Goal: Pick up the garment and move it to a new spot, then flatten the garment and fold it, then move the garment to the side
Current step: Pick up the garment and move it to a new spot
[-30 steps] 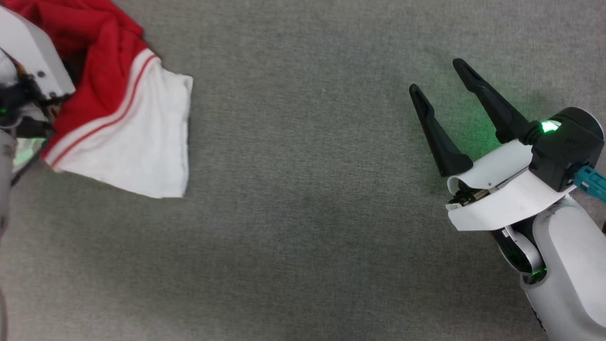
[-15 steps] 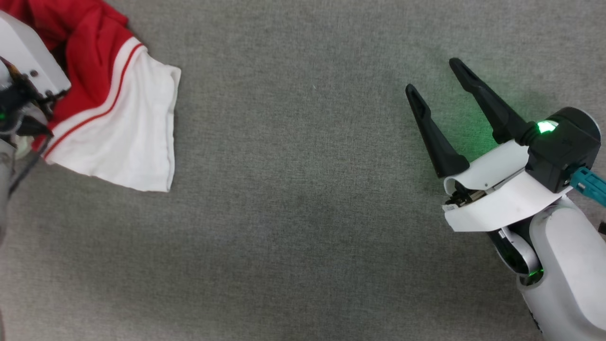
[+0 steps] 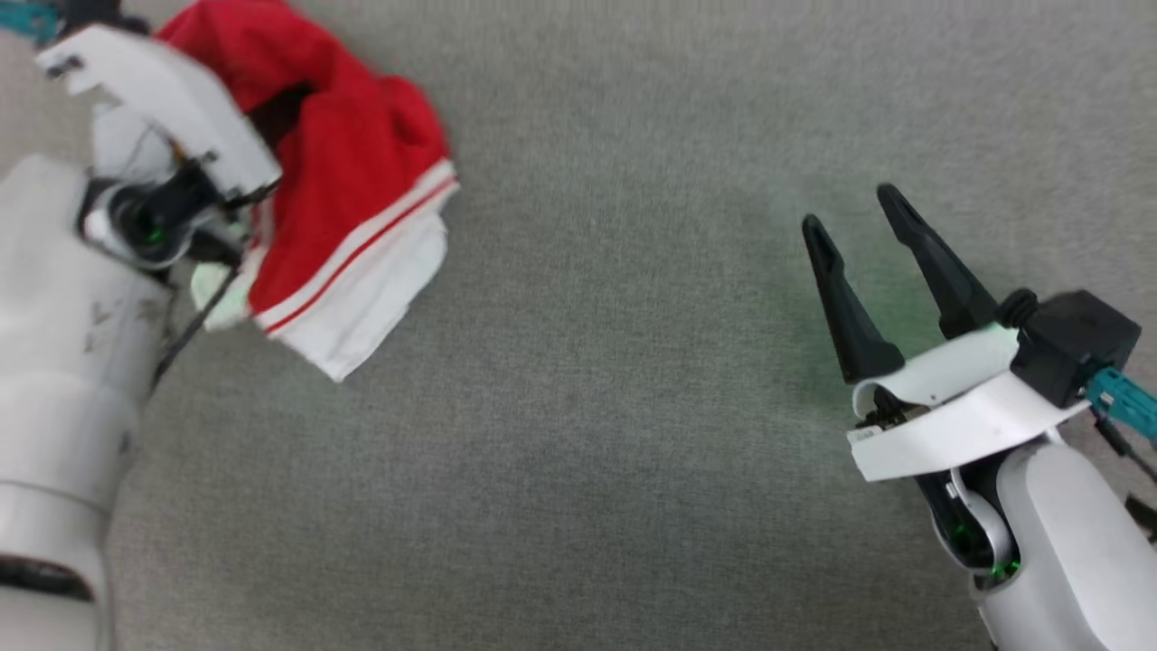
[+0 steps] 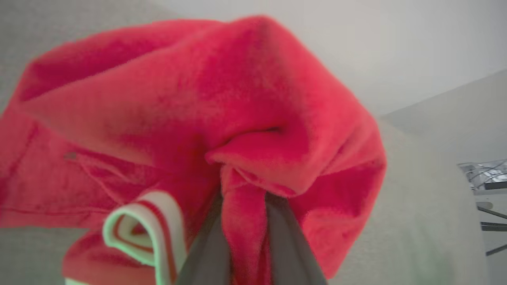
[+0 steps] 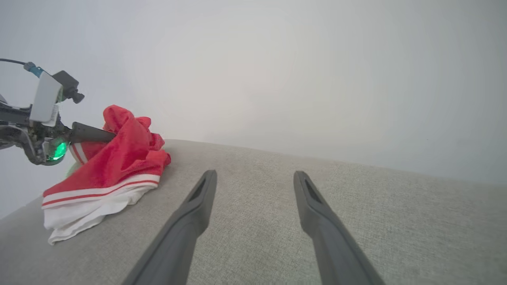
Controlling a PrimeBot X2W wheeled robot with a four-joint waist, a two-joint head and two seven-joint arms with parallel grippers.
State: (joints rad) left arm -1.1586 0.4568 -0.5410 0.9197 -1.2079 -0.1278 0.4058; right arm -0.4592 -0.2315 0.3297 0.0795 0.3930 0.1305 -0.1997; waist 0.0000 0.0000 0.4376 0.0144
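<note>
One small pale label (image 3: pixel 865 435): sitting on the white cover (image 3: pixel 958 420) behind the right gripper (image 3: pixel 848 206), lettering too small for reading. Hovering over the grey woven surface (image 3: pixel 587 434) at lower right of the head view, fingers spread wide and empty. Trailing a teal connector (image 3: pixel 1121 398) off the black wrist block. Turning to the left gripper (image 4: pixel 245 198): pinching a fold of the garment (image 3: pixel 352 190) between both dark fingers (image 4: pixel 287 241), red cloth bulging up over them and hiding the tips in the left wrist view. Bunching at upper left of the head view, red body uppermost, white sleeve (image 3: pixel 362 312) with its red stripe drooping below; in the right wrist view, sagging from the grip with the white part lying on the surface near its left edge. Curling beside the left finger, a loop of white-and-red striped trim (image 4: pixel 158 221), tinted green. Glowing green at the left wrist, a small lamp (image 5: pixel 58 150). Covering part of the garment from above in the head view, the left arm's white shroud (image 3: pixel 172 99). Sitting well apart from the right gripper, open grey cloth lying between. Showing blurred at the right edge of the left wrist view, some metal framework (image 4: pixel 485 178), kind not clear. Standing behind everything, a plain pale wall (image 5: pixel 277 71).
</note>
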